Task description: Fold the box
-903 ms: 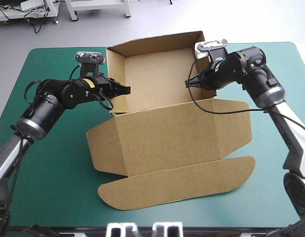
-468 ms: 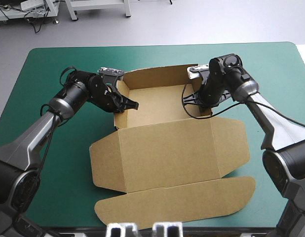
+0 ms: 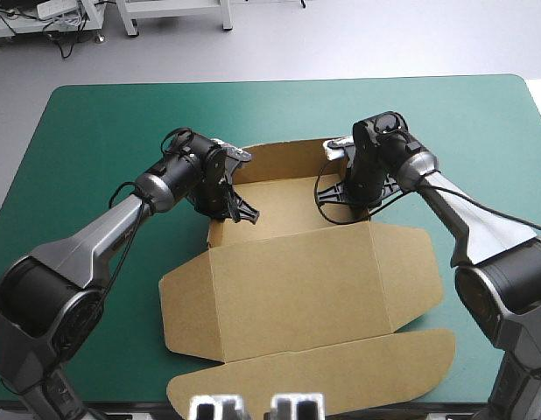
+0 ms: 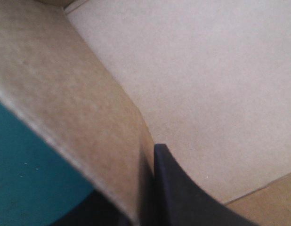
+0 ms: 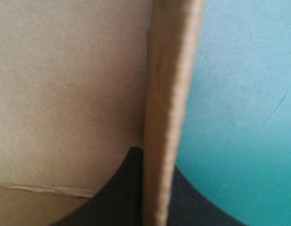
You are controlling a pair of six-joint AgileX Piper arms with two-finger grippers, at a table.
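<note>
Brown cardboard box [image 3: 288,262], an open tray with its lid [image 3: 305,372] flat toward 6 o'clock, lies at the centre of my teal-green desk [image 3: 95,149]. My left jaws are clenched on the tray's 9 o'clock wall [image 4: 79,122]. My right jaws are clenched on its 3 o'clock wall [image 5: 169,117], the board sandwiched between black fingers [image 5: 117,188].

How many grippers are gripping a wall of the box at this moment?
2. The left gripper pinches the left side wall of the box; the right gripper pinches its right side wall.
</note>
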